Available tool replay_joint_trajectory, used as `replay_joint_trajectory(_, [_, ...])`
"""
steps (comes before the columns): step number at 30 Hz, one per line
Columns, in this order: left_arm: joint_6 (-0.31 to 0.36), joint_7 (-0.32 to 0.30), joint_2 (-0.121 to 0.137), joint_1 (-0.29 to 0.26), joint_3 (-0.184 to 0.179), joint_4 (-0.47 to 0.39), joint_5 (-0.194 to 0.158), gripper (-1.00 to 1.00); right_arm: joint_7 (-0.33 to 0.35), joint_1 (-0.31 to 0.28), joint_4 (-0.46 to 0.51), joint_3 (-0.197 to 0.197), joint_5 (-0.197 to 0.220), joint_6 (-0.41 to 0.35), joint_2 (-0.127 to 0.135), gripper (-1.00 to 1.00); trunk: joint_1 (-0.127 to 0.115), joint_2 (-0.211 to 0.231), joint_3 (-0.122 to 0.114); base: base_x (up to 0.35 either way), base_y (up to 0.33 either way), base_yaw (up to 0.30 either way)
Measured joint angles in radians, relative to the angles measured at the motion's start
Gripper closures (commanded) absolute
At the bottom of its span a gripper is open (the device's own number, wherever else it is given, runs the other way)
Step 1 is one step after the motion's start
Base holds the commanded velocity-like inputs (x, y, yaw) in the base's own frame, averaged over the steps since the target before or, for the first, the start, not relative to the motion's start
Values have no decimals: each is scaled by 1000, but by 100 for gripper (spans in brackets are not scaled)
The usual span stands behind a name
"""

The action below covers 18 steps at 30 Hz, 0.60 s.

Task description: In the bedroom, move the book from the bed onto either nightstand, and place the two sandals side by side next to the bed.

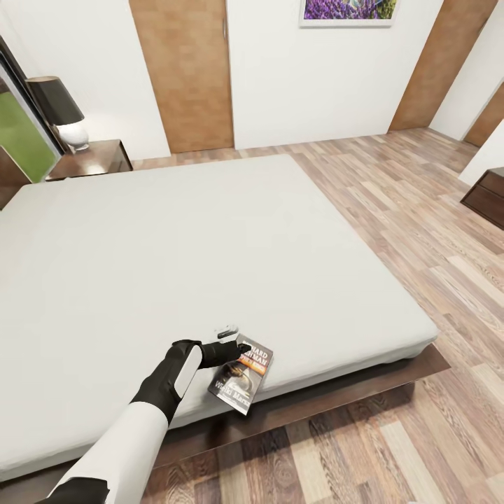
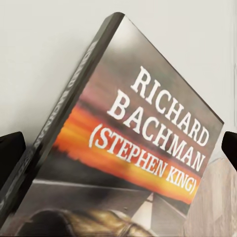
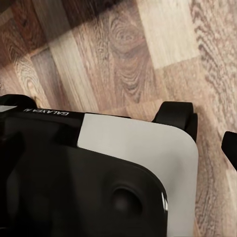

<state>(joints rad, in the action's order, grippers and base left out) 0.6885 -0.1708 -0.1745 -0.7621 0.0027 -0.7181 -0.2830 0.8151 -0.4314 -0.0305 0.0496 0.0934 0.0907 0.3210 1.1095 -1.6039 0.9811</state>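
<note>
Bedroom, wood-plank floor (image 1: 420,231); L arm reaching to book at near edge of bed.
Book (image 1: 243,374) lies at near edge of bed (image 1: 175,245), one corner overhanging mattress edge toward floor. Left gripper (image 1: 234,352) at book's top end; in wrist view fingertips (image 2: 11,148) spread wide either side of cover, nothing clamped yet. To do it well, prob: centre the cover btwn fingers, close firmly, lift straight up before swinging to nightstand (image 1: 91,157) w/ lamp (image 1: 63,112). Right gripper (image 3: 207,131) over floor, open/closed: can't tell.
</note>
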Motion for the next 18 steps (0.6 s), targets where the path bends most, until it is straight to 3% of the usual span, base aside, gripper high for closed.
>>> replay_joint_trajectory(18, [0,0,0,0,0,0,0,-100,0,0,0,0,0,0,0,-100,-69,126,-56,0,0,0])
